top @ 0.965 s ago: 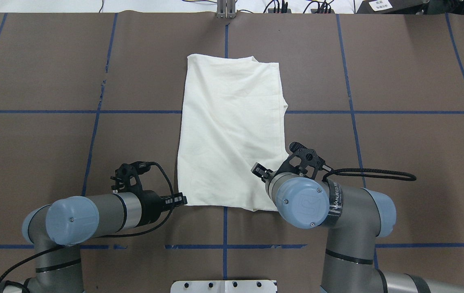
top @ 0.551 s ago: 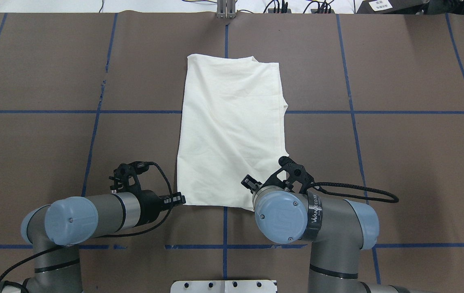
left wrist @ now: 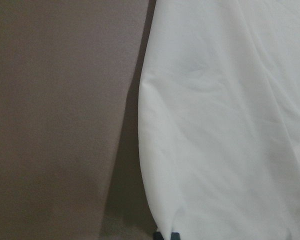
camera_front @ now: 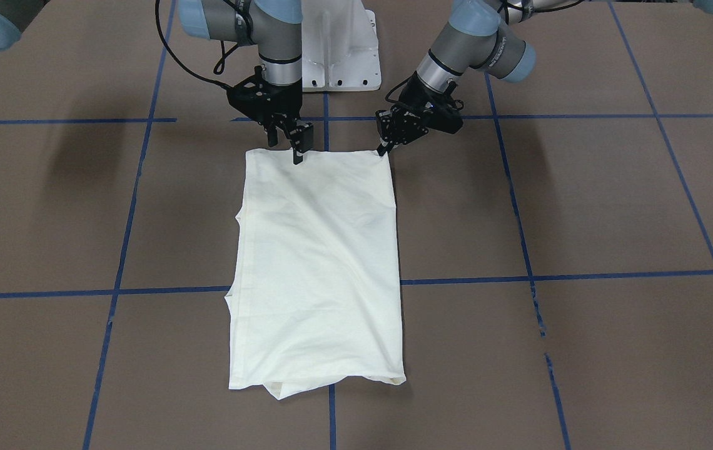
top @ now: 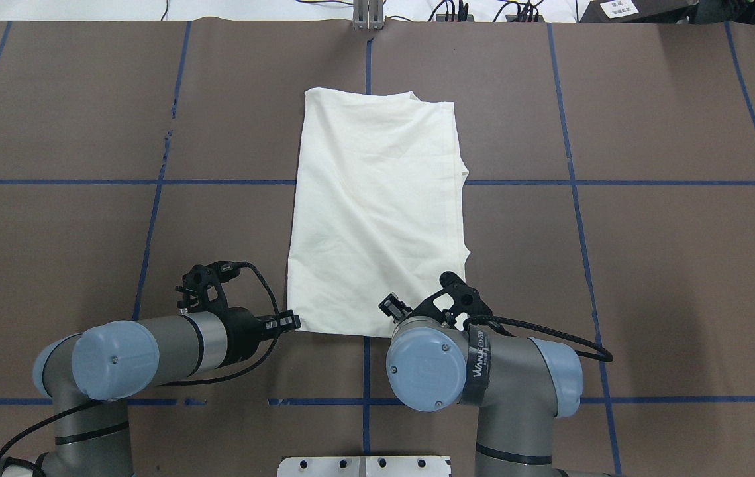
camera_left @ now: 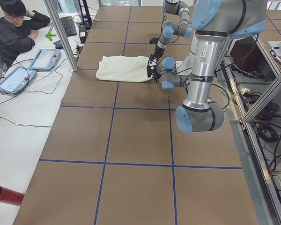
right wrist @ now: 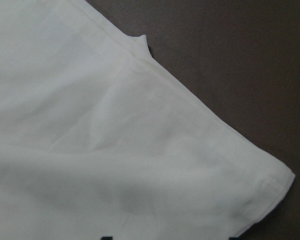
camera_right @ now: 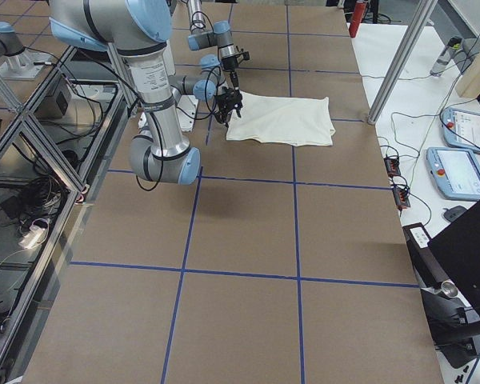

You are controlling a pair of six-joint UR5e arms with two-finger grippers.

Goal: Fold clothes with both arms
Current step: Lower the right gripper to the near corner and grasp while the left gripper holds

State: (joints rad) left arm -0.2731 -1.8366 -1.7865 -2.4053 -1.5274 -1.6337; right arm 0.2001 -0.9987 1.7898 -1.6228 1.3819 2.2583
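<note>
The cream shirt (top: 377,212) lies folded into a tall rectangle mid-table, plain side up, no print showing (camera_front: 319,262). My left gripper (top: 290,322) sits low at its near-left corner (camera_front: 384,147). In the left wrist view, cloth (left wrist: 225,125) fills the space between two fingertips close together at the bottom edge, so the gripper is nearly closed, pinching the cloth. My right gripper (camera_front: 288,145) stands over the shirt's near edge, inward from the near-right corner, mostly hidden under its wrist in the overhead view. In its wrist view the hemmed corner (right wrist: 270,180) shows, with the fingertips apart: open.
Brown table paper (top: 649,265) with blue tape lines surrounds the shirt. The white base plate (top: 364,466) is at the near edge. A person (camera_left: 14,28) sits beyond the far side with tablets (camera_left: 44,58). Metal posts (camera_right: 392,64) stand along that edge.
My right arm has swung toward the robot and to the left, bringing its gripper from the shirt's near-right part to the near edge. My left gripper crept slightly left. The shirt lies as before.
</note>
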